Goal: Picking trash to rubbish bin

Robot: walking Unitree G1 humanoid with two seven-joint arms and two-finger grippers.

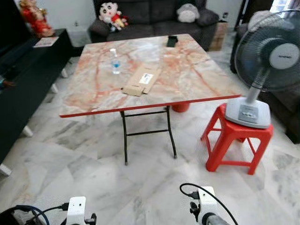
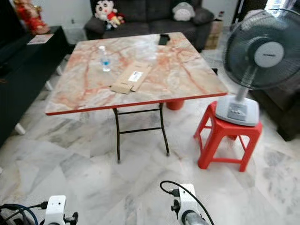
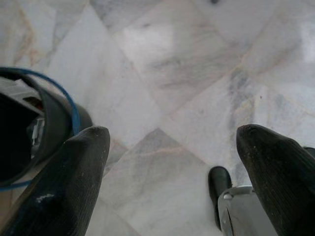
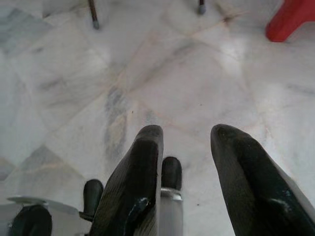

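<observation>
Trash sits on a marble-patterned folding desk [image 1: 187, 75] in a living room: a clear plastic bottle [image 1: 115, 61] stands upright near the middle, and a flattened cardboard box [image 1: 143, 79] lies just beside it, nearer the front edge. A small dark object [image 1: 172, 41] rests toward the far edge, by the dark sofa [image 1: 154, 16] with its plush toys. To the robot's right, an electric fan [image 1: 262, 70] stands on a red plastic stool [image 1: 236, 136]. Both arms hang low over the marble floor [image 1: 93, 183]; the left end effector [image 3: 172, 182] is spread wide and empty, the right end effector [image 4: 189, 172] slightly parted, also holding nothing.
</observation>
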